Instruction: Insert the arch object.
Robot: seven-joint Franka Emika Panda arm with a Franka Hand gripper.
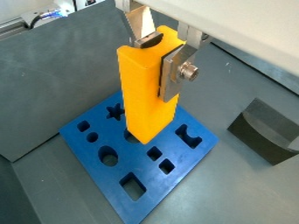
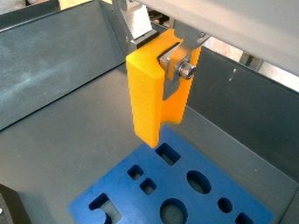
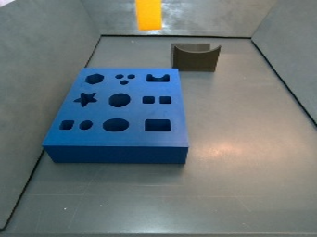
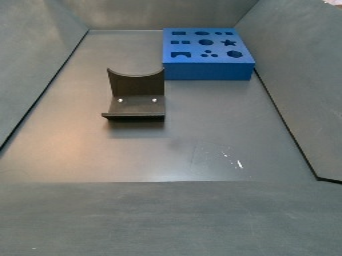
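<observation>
My gripper is shut on the upper end of the arch object, a bright orange, tall, smooth block held upright. It shows the same way in the wrist view from the opposite side, gripper and block. The block's lower end hangs above the blue board, over its holes and apart from it. The board has several shaped holes. In a side view the orange block is high up behind the board. In a side view the board shows; gripper and block are out of frame.
A dark olive-brown block with a curved scoop stands on the grey floor away from the board; it also shows in a wrist view and a side view. Grey walls enclose the floor.
</observation>
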